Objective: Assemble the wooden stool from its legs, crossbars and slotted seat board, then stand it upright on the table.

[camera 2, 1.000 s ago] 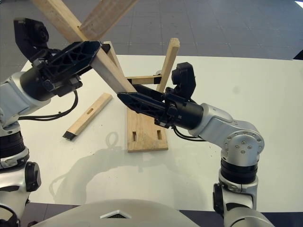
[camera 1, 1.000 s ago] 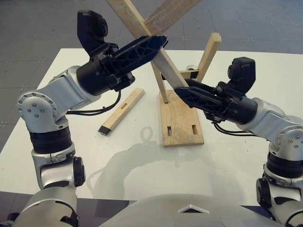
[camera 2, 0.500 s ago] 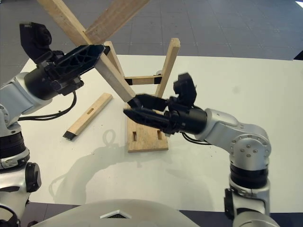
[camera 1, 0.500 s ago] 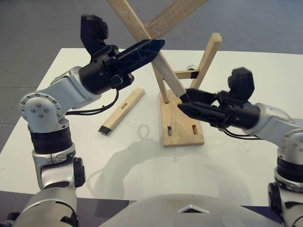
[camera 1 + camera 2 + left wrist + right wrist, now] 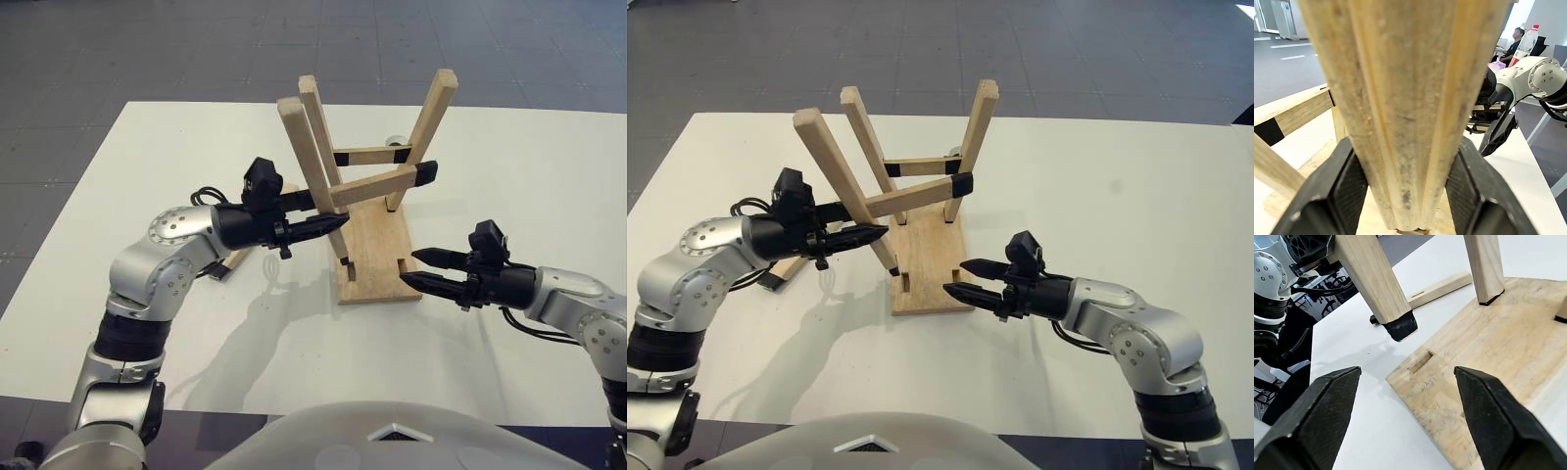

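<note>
— Stool: where is it in the frame?
— Centre of the left eye view, part-built on the white table. The seat board lies flat. 2 legs stand on its far end, splayed apart toward the top: the far left leg at upper centre and the far right leg at upper right. A crossbar joins them.
— And the 3rd leg?
— The 3rd leg tilts at centre left. A 2nd crossbar sticks out from it toward the right, and its black end is free. The left gripper is clamped on that leg low down. In the left wrist view the 2 pads press flat against the wood.
— Is its foot in a slot?
— No. The black-tipped foot hovers over the board's left part, beside a slot.
— Right gripper?
— The right gripper is at lower right of centre. Its fingers are spread wide with nothing between them, and the tips are at the board's near right corner. They do not touch the wood.
— Anything else on the table?
— 1 loose slotted piece lies flat at left, partly hidden under the left arm.
</note>
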Robot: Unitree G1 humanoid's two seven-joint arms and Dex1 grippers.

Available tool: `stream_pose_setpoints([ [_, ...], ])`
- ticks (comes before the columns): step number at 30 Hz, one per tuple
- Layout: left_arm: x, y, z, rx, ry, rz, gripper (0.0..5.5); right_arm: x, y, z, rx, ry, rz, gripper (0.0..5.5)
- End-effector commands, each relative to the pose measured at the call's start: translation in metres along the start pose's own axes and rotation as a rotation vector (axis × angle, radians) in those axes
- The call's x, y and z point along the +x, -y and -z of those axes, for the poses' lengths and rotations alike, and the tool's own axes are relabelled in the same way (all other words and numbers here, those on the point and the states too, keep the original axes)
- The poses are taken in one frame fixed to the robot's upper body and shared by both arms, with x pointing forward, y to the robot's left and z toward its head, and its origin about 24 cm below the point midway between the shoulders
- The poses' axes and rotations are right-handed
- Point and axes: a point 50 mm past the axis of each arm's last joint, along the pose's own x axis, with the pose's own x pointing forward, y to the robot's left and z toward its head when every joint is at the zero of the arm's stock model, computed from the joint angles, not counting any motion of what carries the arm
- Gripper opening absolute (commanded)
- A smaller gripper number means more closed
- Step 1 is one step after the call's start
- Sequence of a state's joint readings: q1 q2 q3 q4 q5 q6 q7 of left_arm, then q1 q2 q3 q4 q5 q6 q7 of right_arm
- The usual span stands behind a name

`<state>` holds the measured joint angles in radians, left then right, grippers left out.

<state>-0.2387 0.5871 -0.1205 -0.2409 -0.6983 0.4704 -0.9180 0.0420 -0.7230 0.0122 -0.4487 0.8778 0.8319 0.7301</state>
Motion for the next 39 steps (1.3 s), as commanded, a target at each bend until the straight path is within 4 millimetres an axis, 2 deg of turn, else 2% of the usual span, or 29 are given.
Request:
stream_pose_setpoints([
  [1, 0.002, 0.002, 0.009, -0.013, 0.028, 0.019, 2.05, 0.004, 0.012, 0.016, -0.015, -0.092, 0.075, 3.50],
  [9, 0.002, 0.000, 0.022, -0.042, -0.007, 0.028, 2.05, 0.014, 0.023, 0.026, -0.051, -0.139, 0.126, 3.50],
  [15, 0.006, 0.008, 0.032, -0.083, -0.016, 0.048, 2.05, 0.018, 0.028, 0.031, -0.053, -0.158, 0.136, 3.50],
  [19, 0.002, 0.006, 0.038, -0.093, -0.040, 0.047, 2.05, 0.019, 0.028, 0.031, -0.055, -0.157, 0.132, 3.50],
  [26, 0.009, -0.001, 0.041, -0.090, -0.042, 0.042, 2.05, 0.020, 0.025, 0.034, -0.057, -0.163, 0.125, 3.50],
  [34, 0.012, -0.016, 0.043, -0.036, -0.067, 0.022, 2.05, 0.021, 0.024, 0.036, -0.063, -0.173, 0.125, 3.50],
  [39, 0.011, -0.013, 0.057, 0.125, -0.174, 0.044, 2.05, 0.021, 0.022, 0.036, -0.070, -0.178, 0.123, 3.50],
])
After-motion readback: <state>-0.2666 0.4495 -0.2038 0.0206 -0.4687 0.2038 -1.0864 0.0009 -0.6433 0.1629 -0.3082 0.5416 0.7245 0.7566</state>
